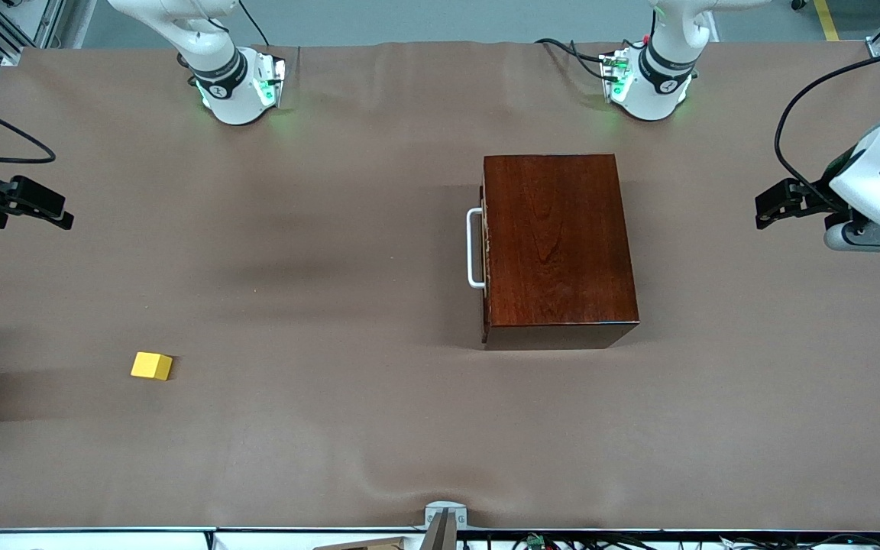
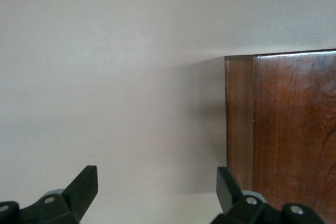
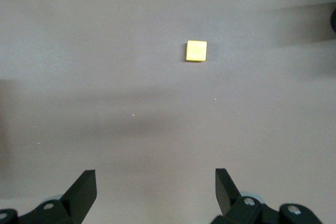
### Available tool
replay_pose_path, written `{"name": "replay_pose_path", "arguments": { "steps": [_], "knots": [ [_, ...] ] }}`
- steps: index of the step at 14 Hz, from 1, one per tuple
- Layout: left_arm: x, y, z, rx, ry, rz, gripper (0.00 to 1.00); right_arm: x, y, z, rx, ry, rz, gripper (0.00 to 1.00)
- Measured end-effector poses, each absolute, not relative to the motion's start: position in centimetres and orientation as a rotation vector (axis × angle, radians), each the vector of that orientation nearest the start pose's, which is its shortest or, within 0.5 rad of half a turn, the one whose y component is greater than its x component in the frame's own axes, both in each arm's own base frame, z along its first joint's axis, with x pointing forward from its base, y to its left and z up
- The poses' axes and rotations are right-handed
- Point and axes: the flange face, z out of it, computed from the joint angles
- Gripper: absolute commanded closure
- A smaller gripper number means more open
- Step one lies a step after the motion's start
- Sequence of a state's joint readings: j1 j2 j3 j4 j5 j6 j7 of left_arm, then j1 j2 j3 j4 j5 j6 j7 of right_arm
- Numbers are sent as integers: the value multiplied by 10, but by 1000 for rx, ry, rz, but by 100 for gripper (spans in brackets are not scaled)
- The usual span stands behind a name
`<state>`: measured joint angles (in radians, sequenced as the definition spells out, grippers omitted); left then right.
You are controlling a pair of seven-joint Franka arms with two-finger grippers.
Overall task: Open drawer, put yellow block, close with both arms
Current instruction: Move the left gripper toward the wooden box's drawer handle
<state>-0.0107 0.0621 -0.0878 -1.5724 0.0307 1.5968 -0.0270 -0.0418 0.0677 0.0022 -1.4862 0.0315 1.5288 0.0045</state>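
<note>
- Starting state: drawer [image 1: 484, 244] fully shut in the box [image 1: 554, 244], nothing moved yet by the look of it.
- Box sits on the bench [image 1: 333, 229] toward the left arm's end; white handle [image 1: 474, 248] faces the right arm's end.
- Block [image 1: 151, 366] lies flat on the bench toward the right arm's end, nearer the front camera than the box, well apart from it.
- Left gripper [image 1: 762, 210] hangs over the bench beside the box's back end, fingers spread, empty. Its wrist view shows a box corner [image 2: 239, 124] just past one fingertip.
- Right gripper [image 1: 66, 218] is over the bench edge at its own end, fingers spread, empty; block in its wrist view [image 3: 196, 51].
- Handling, my read: block looks light, rigid, plain flat faces. Pinch two opposite sides, centred, top-down. Low slip risk.
- Handle is a stiff U-bar, standing clear of the front. Grip mid-span so the pull runs straight.
- Box is glossy and likely to slide on the cloth when pulled; brace its back with the other gripper.
</note>
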Motion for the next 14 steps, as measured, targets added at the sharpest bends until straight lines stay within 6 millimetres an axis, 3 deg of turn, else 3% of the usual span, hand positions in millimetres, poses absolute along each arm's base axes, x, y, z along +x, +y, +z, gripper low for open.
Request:
{"name": "replay_pose_path", "arguments": {
  "steps": [6, 10, 14],
  "knots": [
    [595, -55, 573, -3124, 57, -37, 0, 571, -19, 622, -3109, 67, 38, 0],
    [606, -48, 574, -3151, -146, -74, 0, 571, -19, 622, -3109, 67, 38, 0],
    [614, -53, 570, -3166, -470, -56, 0, 571, -19, 622, -3109, 67, 39, 0]
  ]
}}
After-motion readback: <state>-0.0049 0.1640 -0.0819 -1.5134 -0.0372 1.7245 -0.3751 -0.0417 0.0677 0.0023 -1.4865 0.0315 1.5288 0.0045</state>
